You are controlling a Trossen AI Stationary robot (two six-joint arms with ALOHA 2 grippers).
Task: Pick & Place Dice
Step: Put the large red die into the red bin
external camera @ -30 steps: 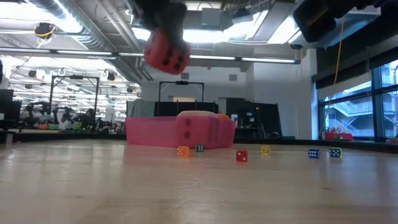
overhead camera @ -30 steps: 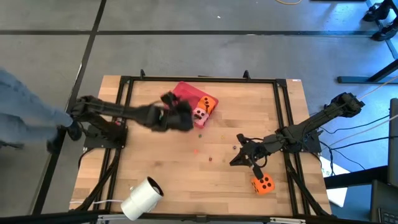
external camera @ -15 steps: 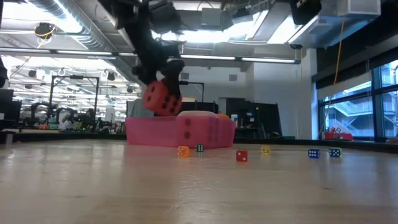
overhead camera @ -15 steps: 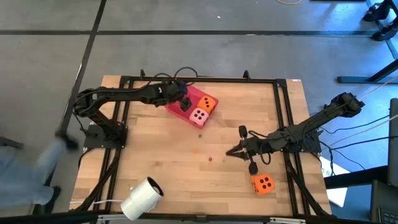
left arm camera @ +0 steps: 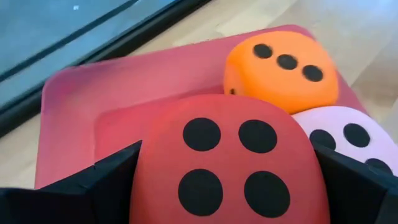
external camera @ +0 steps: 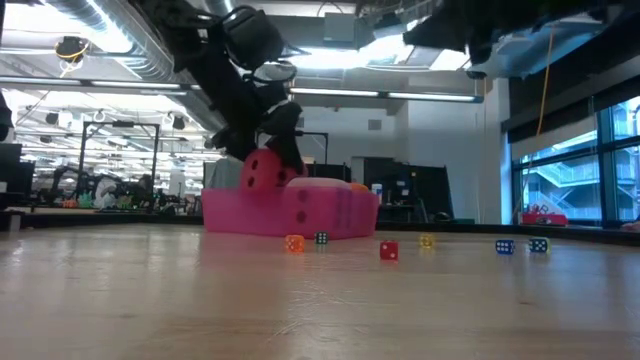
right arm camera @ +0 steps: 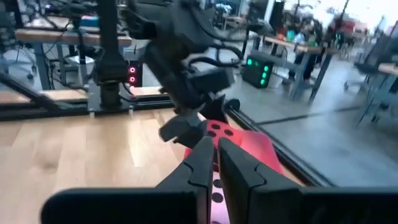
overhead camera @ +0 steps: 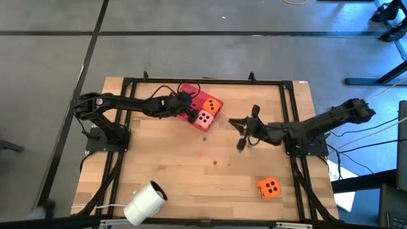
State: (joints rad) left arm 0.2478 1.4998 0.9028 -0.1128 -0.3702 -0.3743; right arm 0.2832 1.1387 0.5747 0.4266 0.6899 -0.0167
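Red die [left arm camera: 221,162] sits between the left gripper's [left arm camera: 224,180] spread fingers

Both arms were matte black, built of slim jointed links on dark base plates. The left arm [overhead camera: 127,105] trailed a thin black cable near its wrist; the right arm [overhead camera: 318,124] ended in blocky, flat-faced black fingers [right arm camera: 245,171].
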